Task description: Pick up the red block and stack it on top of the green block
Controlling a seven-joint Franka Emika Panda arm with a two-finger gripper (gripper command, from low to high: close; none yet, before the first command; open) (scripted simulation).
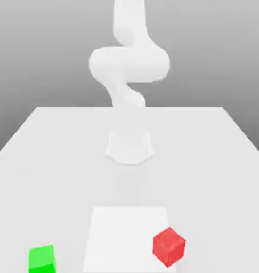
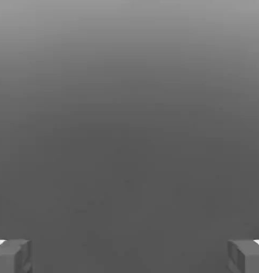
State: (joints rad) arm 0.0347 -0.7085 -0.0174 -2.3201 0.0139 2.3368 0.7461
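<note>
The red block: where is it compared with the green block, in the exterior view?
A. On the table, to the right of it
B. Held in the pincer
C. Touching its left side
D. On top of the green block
A: the red block rests on the table, apart from the green block, toward the exterior view's right.

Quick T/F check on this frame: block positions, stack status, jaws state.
1. The red block sits on the table, apart from the green block. True.
2. The red block is already stacked on the green block. False: both rest on the table separately, so the stack is not yet done.
3. The green block lies toward the exterior view's left, the red block toward its right. True.
4. The gripper is shut on the red block. False: in the hand view the jaws stand wide apart with nothing between them.
5. The red block is turned at an angle relative to the green block. True.
</note>
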